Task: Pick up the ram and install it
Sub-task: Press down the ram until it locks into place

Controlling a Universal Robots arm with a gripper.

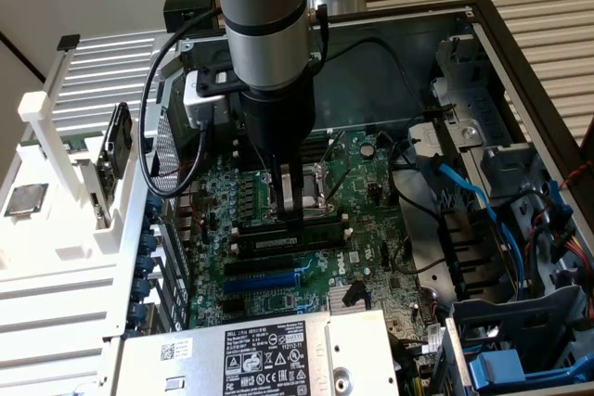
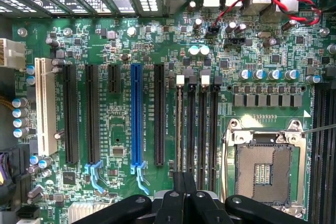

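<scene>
The ram [image 1: 318, 220] is a long thin stick with dark chips, standing on edge in one of the motherboard's memory slots. In the wrist view the ram [image 2: 181, 129] shows edge-on as a pale strip in the slot nearest the blue expansion slot [image 2: 136, 114]. My gripper [image 1: 290, 212] hangs straight down over the ram's middle. Its fingers are shut together, and the tips are at or just above the stick's top edge. In the wrist view the gripper [image 2: 184, 178] has its two black fingers meeting with nothing between them. I cannot tell whether the tips touch the ram.
The other black memory slots [image 2: 202, 129] lie beside an open CPU socket [image 2: 265, 169]. The computer case wall [image 1: 520, 62], blue cables [image 1: 464, 192] and drive cages are on the exterior view's right. A labelled power supply [image 1: 251, 354] sits in front. A white parts rack [image 1: 56, 164] stands at the exterior view's left.
</scene>
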